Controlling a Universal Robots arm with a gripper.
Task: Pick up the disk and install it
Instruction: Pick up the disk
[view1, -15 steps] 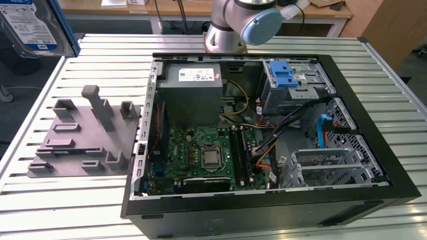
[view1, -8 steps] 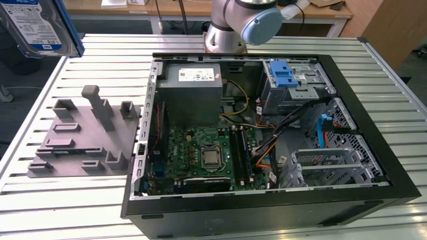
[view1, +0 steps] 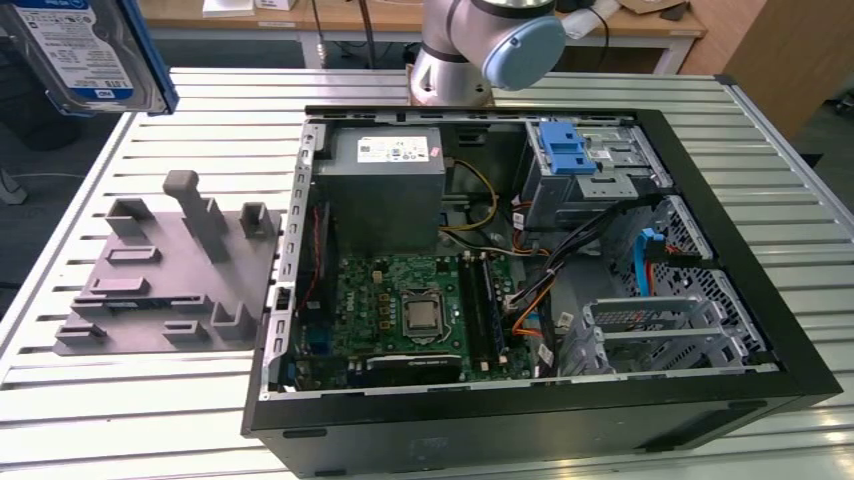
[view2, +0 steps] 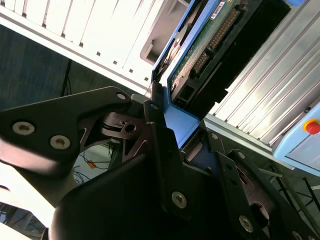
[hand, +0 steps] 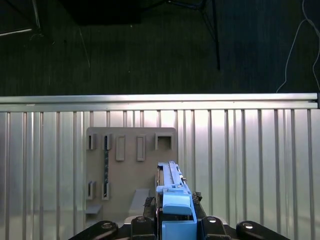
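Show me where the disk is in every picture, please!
Exterior view: the disk is in the air at the exterior view's far left.
Second wrist view: the disk is gripped between the fingers, circuit side showing.
First wrist view: the disk is edge-on, before the grey holder.
Shared landmark: the slatted table.

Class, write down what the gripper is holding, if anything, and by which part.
The gripper holds the disk, its fingers clamped on the blue plastic rail at one end.
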